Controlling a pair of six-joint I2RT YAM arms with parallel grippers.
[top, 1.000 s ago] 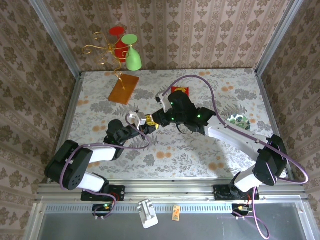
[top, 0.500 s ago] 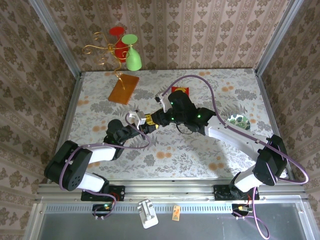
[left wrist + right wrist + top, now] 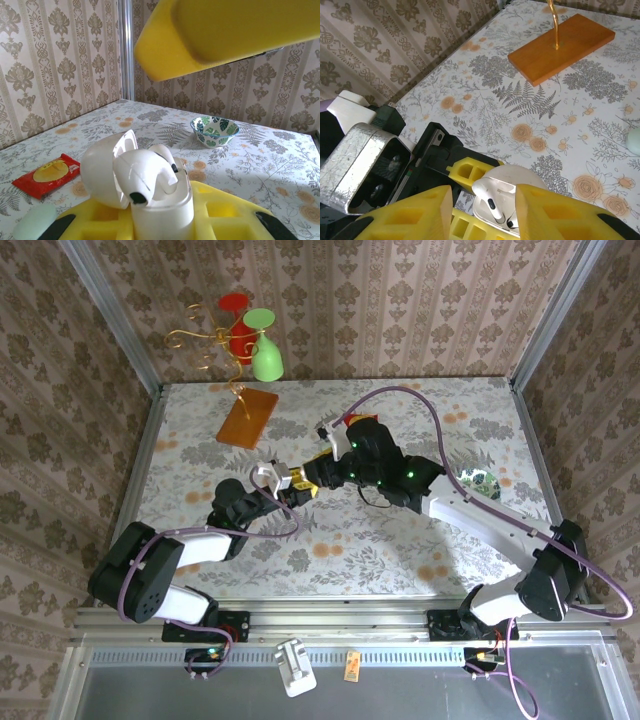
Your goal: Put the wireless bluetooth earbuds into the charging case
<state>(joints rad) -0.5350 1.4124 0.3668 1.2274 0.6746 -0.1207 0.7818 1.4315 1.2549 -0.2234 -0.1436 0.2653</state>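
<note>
My left gripper (image 3: pixel 162 222) is shut on the white charging case (image 3: pixel 165 210), holding it upright with its lid (image 3: pixel 102 170) swung open. Two white earbuds (image 3: pixel 145 177) sit in the case, one stem (image 3: pixel 492 202) still sticking up out of its socket. My right gripper (image 3: pixel 485 212) hovers just above the case with its yellow fingers (image 3: pixel 555 210) apart on either side of that earbud, touching nothing. From the top, both grippers meet at mid-table, left gripper (image 3: pixel 280 485) and right gripper (image 3: pixel 308 476).
A leaf-patterned bowl (image 3: pixel 478 483) stands to the right. A red packet (image 3: pixel 47 175) and a pale green case (image 3: pixel 34 222) lie behind the grippers. At the back left stands a wooden base (image 3: pixel 247 416) with gold wire and cups (image 3: pixel 265 350).
My right gripper's fingers have spread apart and let go of the earbud, and its arm has drawn back slightly to the right. The left arm has stayed still.
</note>
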